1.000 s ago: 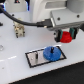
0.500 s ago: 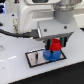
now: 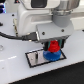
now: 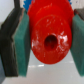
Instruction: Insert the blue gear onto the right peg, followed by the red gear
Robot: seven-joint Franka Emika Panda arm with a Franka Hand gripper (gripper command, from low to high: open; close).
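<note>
gripper (image 3: 53,46) clamped on red gear (image 4: 50,32) | directly above blue gear (image 3: 52,55)

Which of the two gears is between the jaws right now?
The red gear, the smaller one, sits between the jaws' pads. The wider blue gear lies beneath it on the plate, not gripped.

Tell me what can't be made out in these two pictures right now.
- Right peg: hidden in both views, under the gears and gripper.
- Blue gear: exterior view shows only its rim beneath the red gear; the wrist view shows only a sliver of it.
- Whether the red gear is fully seated: too blurred in the exterior view.
- Plate: its far part is hidden by the gripper.
- Fingers: cut off by the wrist view's edges.
</note>
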